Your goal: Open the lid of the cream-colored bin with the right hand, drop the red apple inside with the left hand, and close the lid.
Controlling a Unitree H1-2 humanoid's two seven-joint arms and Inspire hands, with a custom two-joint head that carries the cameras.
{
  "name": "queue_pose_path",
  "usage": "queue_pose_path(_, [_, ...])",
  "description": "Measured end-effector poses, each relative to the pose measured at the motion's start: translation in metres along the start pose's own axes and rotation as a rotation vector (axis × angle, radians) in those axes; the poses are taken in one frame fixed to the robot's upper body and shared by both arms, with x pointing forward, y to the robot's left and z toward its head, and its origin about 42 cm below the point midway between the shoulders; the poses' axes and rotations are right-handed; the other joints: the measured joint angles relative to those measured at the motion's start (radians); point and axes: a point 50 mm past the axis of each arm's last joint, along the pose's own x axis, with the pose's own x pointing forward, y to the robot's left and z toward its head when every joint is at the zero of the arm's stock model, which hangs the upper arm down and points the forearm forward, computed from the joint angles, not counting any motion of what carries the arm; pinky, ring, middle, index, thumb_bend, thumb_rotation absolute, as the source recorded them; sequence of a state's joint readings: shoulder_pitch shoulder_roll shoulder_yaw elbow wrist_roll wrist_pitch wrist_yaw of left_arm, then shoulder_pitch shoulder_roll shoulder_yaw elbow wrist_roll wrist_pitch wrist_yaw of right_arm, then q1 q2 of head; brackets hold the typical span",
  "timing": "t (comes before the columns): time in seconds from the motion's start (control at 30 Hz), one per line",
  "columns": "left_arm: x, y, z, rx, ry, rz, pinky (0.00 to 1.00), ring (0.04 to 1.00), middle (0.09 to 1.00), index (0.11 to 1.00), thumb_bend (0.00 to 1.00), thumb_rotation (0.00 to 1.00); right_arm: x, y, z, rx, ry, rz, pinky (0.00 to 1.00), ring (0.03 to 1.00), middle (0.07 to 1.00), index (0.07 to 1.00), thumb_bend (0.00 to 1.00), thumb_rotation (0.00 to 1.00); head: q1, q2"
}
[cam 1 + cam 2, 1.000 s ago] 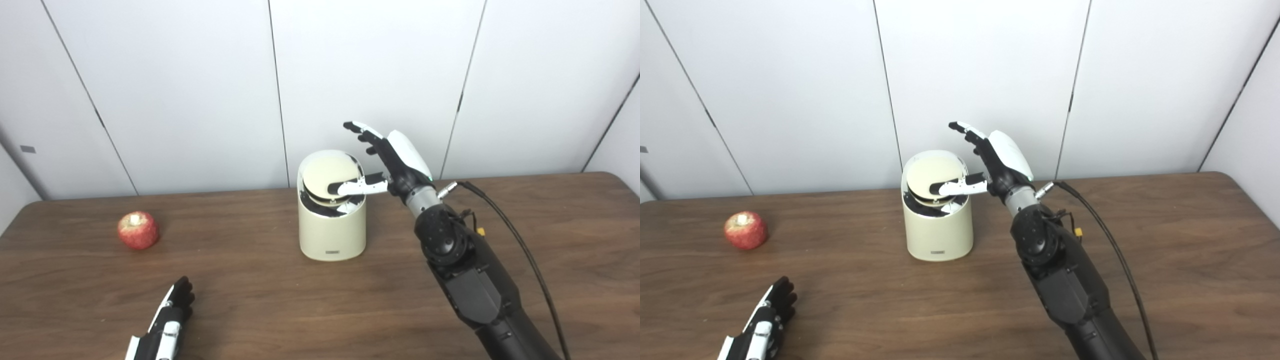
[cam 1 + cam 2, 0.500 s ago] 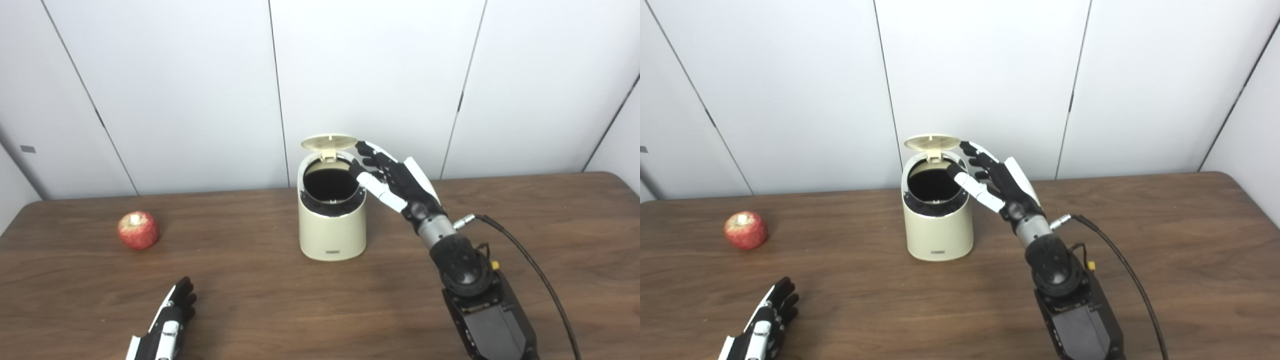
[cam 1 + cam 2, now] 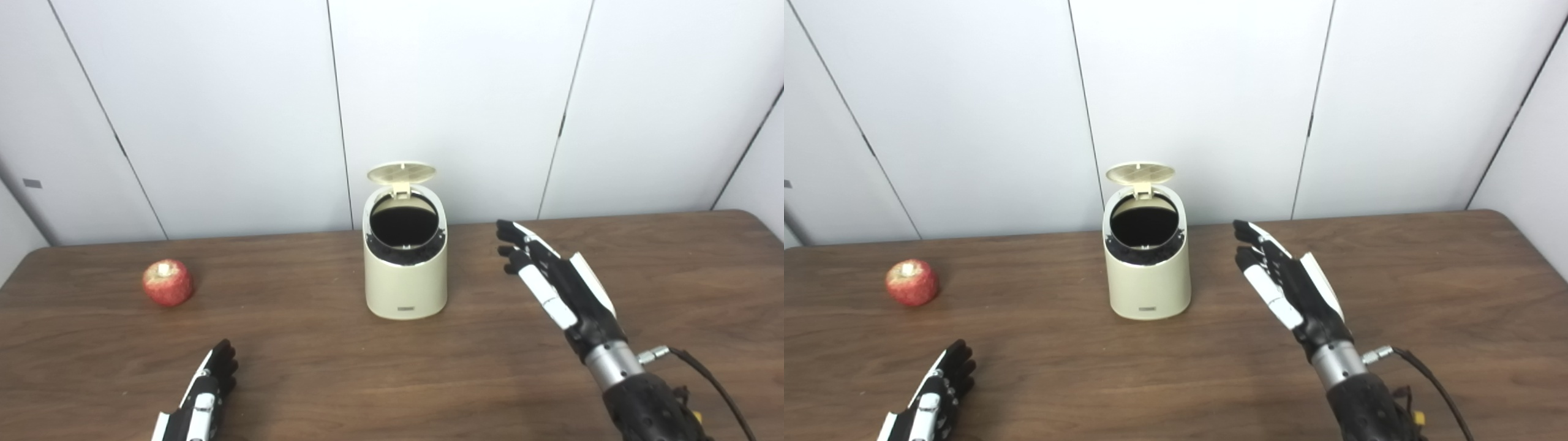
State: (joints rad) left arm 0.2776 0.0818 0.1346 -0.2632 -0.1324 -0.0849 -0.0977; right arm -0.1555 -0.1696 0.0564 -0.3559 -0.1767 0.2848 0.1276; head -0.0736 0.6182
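Observation:
The cream-colored bin (image 3: 404, 282) stands at the middle of the brown table. Its round lid (image 3: 401, 172) is flipped up at the back and the dark inside shows. The red apple (image 3: 168, 282) sits on the table far to the left of the bin. My right hand (image 3: 560, 288) is open and empty, held above the table to the right of the bin and apart from it. My left hand (image 3: 205, 395) is held above the table at the front left, near the bottom edge, fingers extended and holding nothing, well in front of the apple.
The wooden table (image 3: 674, 263) runs to a rounded right edge. White wall panels (image 3: 465, 92) stand close behind the bin. A black cable (image 3: 710, 380) trails from my right wrist.
The lid went from tilted under my right thumb to fully flipped up. My right hand has pulled back from the bin toward the front right. The left hand and apple have not moved.

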Motion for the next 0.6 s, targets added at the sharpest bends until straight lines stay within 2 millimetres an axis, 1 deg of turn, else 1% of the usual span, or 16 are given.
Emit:
queue_pose_path(0.07, [0.000,0.001,0.001,-0.003,0.003,0.002,0.99,0.960,0.960,0.978,0.36,0.95,-0.016,-0.003,-0.004,0.033,0.015,-0.007,0.83,0.901,0.923,0.896,0.53,0.92,0.000,0.006])
queue_pose_path(0.17, [0.000,0.002,0.003,-0.006,0.000,0.003,1.00,0.964,0.965,0.977,0.37,0.96,-0.037,-0.005,-0.013,0.077,0.045,-0.031,0.83,0.909,0.929,0.899,0.51,0.89,-0.006,0.021])
queue_pose_path(0.27, [0.000,0.003,0.003,-0.011,0.001,0.005,0.98,0.963,0.961,0.974,0.39,0.95,-0.057,-0.001,-0.024,0.119,0.079,-0.072,0.85,0.909,0.925,0.899,0.54,0.87,-0.009,0.029])
queue_pose_path(0.33, [0.000,0.004,0.003,-0.009,0.002,0.001,0.97,0.954,0.955,0.970,0.39,0.95,-0.070,0.003,-0.030,0.173,0.100,-0.098,0.86,0.913,0.931,0.908,0.52,0.79,-0.008,0.031])
queue_pose_path(0.4, [0.000,0.005,0.003,-0.005,0.002,0.002,0.95,0.941,0.946,0.961,0.38,0.94,-0.083,0.007,-0.035,0.220,0.114,-0.114,0.82,0.908,0.936,0.924,0.56,0.66,-0.009,0.035])
queue_pose_path(0.47, [0.000,0.006,0.004,0.000,-0.003,0.004,0.94,0.927,0.937,0.953,0.39,0.91,-0.090,0.006,-0.038,0.229,0.111,-0.124,0.79,0.899,0.939,0.928,0.57,0.56,-0.009,0.040])
queue_pose_path(0.53, [-0.001,0.009,0.005,0.006,-0.014,0.013,0.93,0.922,0.935,0.948,0.41,0.89,-0.092,0.004,-0.035,0.219,0.070,-0.142,0.77,0.889,0.936,0.926,0.57,0.52,-0.008,0.044])
queue_pose_path(0.6, [-0.001,0.010,0.006,0.009,-0.021,0.016,0.93,0.917,0.932,0.945,0.44,0.85,-0.094,0.003,-0.034,0.193,0.050,-0.152,0.77,0.880,0.925,0.919,0.64,0.52,-0.002,0.052])
